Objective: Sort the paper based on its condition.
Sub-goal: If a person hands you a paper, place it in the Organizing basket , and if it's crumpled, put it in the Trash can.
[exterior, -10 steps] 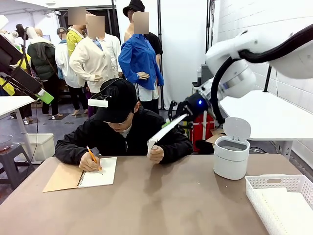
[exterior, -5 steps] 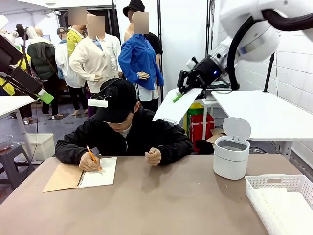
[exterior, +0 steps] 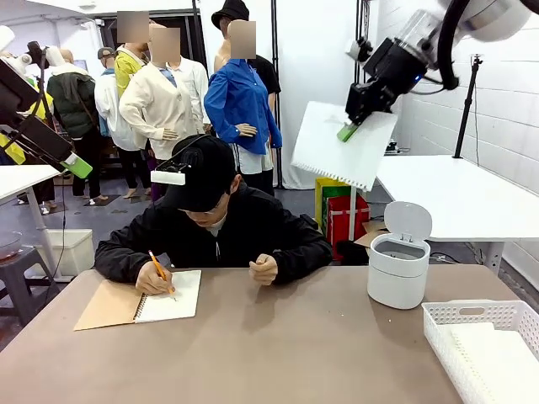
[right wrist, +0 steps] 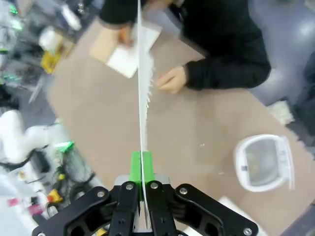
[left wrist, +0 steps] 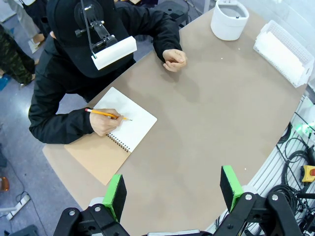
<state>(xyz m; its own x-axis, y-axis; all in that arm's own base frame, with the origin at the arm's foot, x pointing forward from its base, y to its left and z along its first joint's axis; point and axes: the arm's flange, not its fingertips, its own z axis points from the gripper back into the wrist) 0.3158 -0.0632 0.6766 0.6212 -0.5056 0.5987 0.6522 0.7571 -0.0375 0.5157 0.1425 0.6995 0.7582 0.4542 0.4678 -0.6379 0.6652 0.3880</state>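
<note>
right gripper (exterior: 349, 128) jaws clamp a flat sheet (exterior: 344, 145); lower it level into the basket (exterior: 472, 316); left gripper (left wrist: 172, 189) jaws wide.

The brown table (exterior: 278, 345) carries an open notebook (exterior: 139, 301), a white lidded bin (exterior: 397, 268) and a white basket (exterior: 488, 347).

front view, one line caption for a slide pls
Right gripper lifts a flat paper sheet above the person writing.
</note>
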